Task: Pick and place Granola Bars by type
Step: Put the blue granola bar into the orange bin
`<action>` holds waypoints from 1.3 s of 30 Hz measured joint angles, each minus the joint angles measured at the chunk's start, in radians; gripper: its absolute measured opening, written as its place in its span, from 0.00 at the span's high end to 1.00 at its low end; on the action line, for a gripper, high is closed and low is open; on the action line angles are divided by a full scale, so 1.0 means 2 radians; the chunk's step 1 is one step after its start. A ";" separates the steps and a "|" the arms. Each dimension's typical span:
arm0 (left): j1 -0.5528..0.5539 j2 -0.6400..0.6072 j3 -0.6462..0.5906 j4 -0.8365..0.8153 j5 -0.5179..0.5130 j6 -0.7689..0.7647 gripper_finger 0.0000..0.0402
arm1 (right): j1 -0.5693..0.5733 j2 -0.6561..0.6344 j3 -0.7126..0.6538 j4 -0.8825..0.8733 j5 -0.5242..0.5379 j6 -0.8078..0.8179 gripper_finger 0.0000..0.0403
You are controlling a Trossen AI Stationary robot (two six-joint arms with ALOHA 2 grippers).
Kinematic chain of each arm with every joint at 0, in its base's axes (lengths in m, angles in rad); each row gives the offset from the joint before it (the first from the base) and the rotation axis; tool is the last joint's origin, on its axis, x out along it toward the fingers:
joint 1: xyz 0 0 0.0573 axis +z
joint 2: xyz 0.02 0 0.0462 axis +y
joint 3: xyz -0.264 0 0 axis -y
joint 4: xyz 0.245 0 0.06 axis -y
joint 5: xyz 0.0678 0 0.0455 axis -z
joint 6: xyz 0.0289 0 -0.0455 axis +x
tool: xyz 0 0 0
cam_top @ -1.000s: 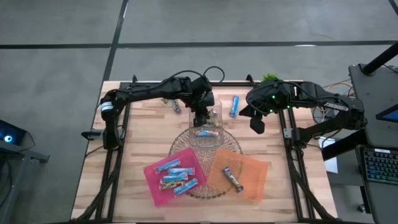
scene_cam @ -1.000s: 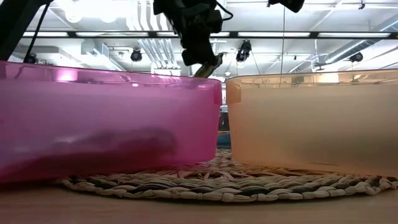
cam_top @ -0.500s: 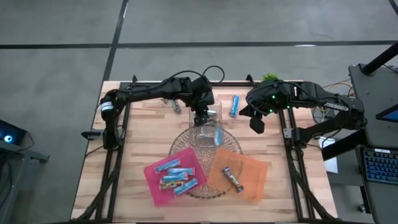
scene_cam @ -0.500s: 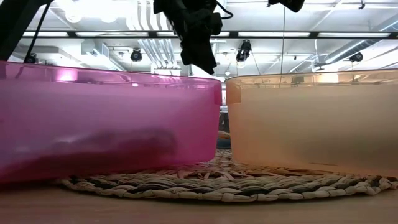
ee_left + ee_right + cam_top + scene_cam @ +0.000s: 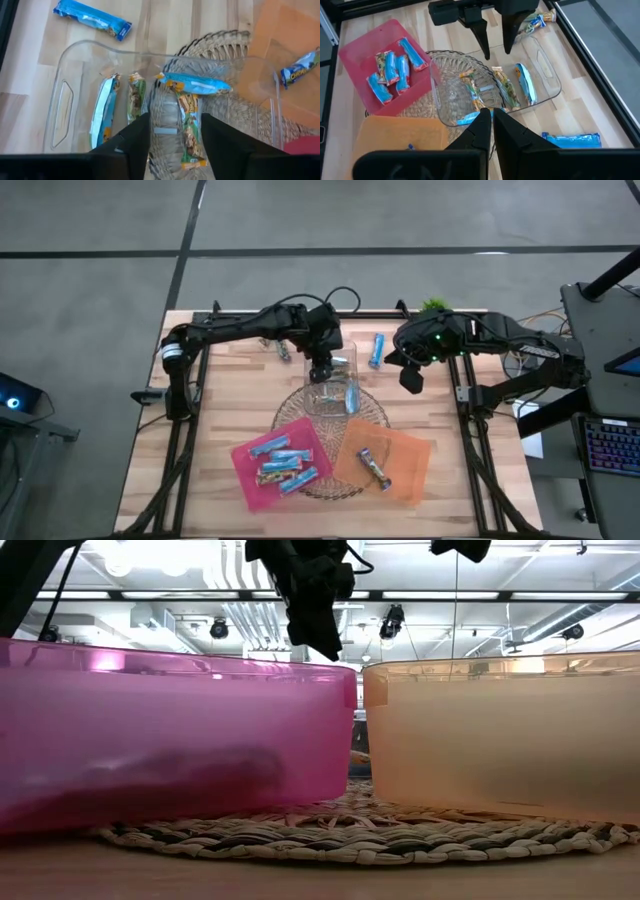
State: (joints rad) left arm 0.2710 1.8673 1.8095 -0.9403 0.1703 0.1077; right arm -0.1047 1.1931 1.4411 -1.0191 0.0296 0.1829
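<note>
While the overhead shot is giving the whole layout, the left gripper (image 5: 320,367) is hovering over the clear box (image 5: 350,370) at the middle of the table, fingers parted with nothing between them. Its wrist cam is showing what the top view barely does: bars in the box (image 5: 192,84), one blue one lying across a tan one, plus a blue and a tan one side by side nearer the handle end. One loose blue bar (image 5: 376,350) is lying on the wood just beside the box. The right gripper (image 5: 410,380) is hanging off to the right side, fingers pinched together on nothing, and its wrist cam is looking across at the left fingers (image 5: 480,34) pointing down at the box. From there you're also seeing the pink tray (image 5: 355,47) holding several mostly blue bars (image 5: 395,67). Overhead, the orange tray (image 5: 415,460) is holding a blue bar (image 5: 374,468). The low cam is mostly just showing both tray walls sitting on the woven mat (image 5: 350,830).
</note>
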 joint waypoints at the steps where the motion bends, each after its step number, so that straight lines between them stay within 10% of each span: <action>1: 0.000 0.000 0.000 -0.004 0.000 0.003 0.63 | 0.000 0.000 -0.001 0.000 0.000 0.000 0.97; 10: 0.000 -0.012 0.000 -0.073 0.001 0.002 0.98 | 0.000 0.000 -0.019 0.003 0.000 0.008 0.97; 26: -0.029 -0.159 -0.013 0.018 -0.002 -0.039 1.00 | -0.021 0.001 -0.035 0.004 0.050 0.102 0.97; 39: -0.025 -0.310 -0.192 0.186 -0.022 -0.091 1.00 | -0.157 0.044 -0.036 0.044 0.052 0.233 0.97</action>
State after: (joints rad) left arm 0.2211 1.2482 1.4253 -0.5689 0.1268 -0.0740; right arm -0.4179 1.2806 1.3701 -0.9314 0.1329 0.6490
